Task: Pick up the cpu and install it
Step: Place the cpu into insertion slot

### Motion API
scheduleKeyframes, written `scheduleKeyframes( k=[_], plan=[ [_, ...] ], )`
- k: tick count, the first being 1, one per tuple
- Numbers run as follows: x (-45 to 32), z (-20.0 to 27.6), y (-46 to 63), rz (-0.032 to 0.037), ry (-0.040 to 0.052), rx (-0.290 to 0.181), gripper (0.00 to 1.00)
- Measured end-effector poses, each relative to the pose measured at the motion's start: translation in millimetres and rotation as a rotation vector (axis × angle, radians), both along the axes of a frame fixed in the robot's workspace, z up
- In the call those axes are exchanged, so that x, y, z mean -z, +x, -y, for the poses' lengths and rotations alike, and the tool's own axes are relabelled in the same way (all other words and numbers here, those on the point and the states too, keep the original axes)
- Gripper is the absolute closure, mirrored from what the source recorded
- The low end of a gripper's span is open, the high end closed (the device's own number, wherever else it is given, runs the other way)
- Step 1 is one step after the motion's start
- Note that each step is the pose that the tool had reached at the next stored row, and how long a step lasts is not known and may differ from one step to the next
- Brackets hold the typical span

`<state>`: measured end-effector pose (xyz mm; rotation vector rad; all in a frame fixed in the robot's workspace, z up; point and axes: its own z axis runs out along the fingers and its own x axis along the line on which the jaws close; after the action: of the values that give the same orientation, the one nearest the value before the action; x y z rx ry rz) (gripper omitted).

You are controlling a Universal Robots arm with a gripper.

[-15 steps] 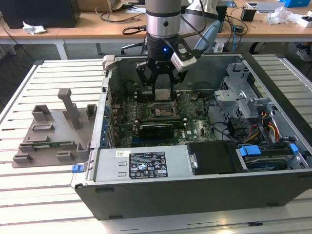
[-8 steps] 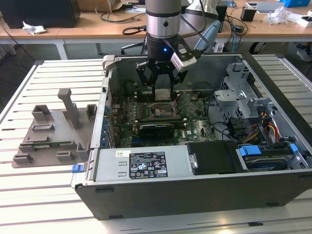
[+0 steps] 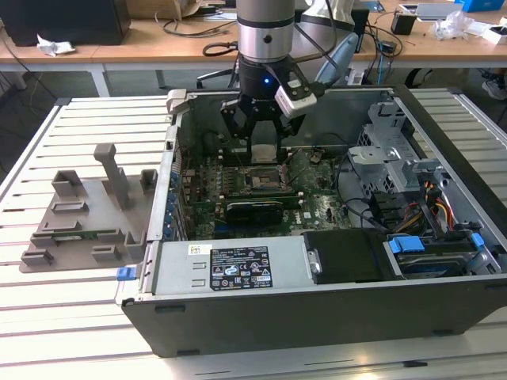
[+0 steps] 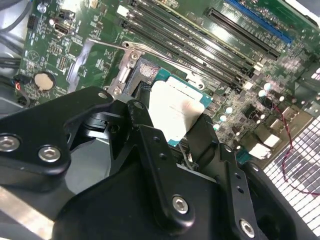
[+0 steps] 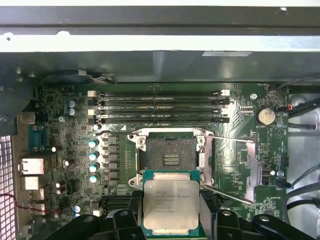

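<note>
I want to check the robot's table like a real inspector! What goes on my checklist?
Surface: slatted table, holding an open computer case.
Job's things: cpu held above the motherboard; socket open and empty.
Clutter: grey holder tray on the table, beside the case.
Grippers: gripper shut on the cpu, inside the case.
Cables: coloured wires in the case, at the exterior view's right.
Surroundings: wooden desk behind the table.

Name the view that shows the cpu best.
First wrist view: the cpu faces the camera, metal top nearly whole. Second wrist view shows it slanted and partly hidden. Exterior view: a small pale square.
</note>
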<state>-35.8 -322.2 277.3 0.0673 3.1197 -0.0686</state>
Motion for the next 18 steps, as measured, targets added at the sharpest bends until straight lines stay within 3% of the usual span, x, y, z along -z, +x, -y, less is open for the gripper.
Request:
scheduleKeyframes(
  k=[7,10,18],
  plan=[
    [0.0,0.0,0.0,0.0,-0.0007,0.079,0.46],
    [0.1,0.0,0.0,-0.0001,-0.0018,0.172,0.46],
    [0.2,0.0,0.0,0.0002,-0.0048,0.295,0.46]
  ],
)
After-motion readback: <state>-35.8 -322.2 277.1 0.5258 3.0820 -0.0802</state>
